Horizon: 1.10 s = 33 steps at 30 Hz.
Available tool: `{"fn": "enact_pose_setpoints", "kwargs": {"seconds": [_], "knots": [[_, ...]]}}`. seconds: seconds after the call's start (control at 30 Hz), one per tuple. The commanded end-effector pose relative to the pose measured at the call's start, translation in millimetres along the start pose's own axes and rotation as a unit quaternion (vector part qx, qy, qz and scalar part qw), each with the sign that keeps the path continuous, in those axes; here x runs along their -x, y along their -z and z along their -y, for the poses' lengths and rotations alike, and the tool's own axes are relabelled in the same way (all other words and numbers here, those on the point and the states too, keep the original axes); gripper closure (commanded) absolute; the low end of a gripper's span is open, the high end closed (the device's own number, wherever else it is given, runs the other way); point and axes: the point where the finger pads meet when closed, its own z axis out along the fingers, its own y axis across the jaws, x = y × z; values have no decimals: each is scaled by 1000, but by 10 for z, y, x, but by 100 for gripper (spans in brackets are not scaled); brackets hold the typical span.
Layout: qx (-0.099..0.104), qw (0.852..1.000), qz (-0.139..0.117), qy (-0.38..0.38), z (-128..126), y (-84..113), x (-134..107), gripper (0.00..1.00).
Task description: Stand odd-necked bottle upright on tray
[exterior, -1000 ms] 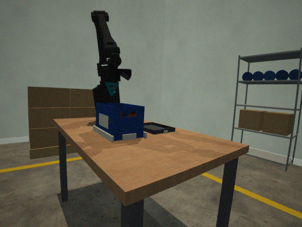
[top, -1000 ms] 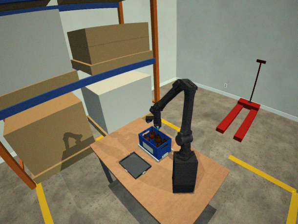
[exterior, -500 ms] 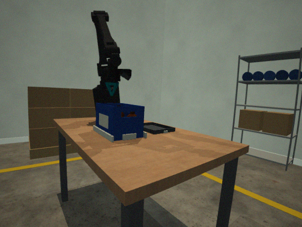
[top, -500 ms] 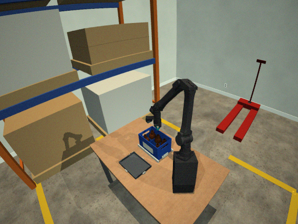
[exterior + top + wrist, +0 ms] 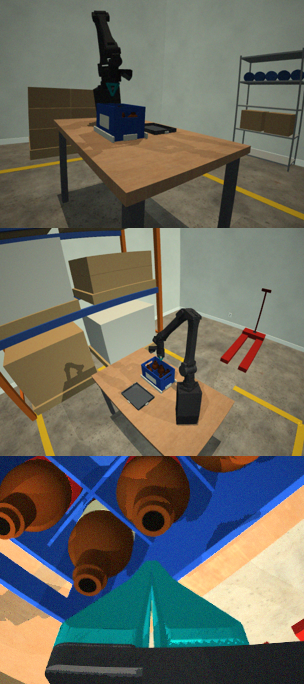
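Note:
A blue crate (image 5: 158, 375) stands on the wooden table with brown bottles (image 5: 159, 369) upright in its cells; it also shows in the exterior view (image 5: 120, 121). My gripper (image 5: 160, 358) hangs just above the crate's far edge, its teal fingers (image 5: 152, 618) pressed together with nothing between them. It also shows above the crate in the exterior view (image 5: 112, 93). The dark tray (image 5: 137, 396) lies flat and empty to the crate's left front.
The arm's black base (image 5: 188, 402) stands on the table right of the crate. White brackets (image 5: 113, 136) sit at the crate's foot. Cardboard boxes on racking stand behind the table; a red pallet jack (image 5: 245, 347) is on the floor far right.

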Motion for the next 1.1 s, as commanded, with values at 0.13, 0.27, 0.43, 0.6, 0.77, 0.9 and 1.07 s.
{"fn": "enact_pose_setpoints", "kwargs": {"seconds": [0.13,0.27,0.43,0.6,0.77,0.9,1.07], "knots": [[-21,1000,16,4,183,97,124,39],[-21,1000,16,4,183,97,123,39],[-21,1000,16,4,183,97,123,39],[-21,1000,16,4,183,97,124,39],[-21,1000,16,4,183,97,123,39],[-21,1000,16,4,183,97,123,39],[-21,1000,16,4,183,97,124,39]]}}
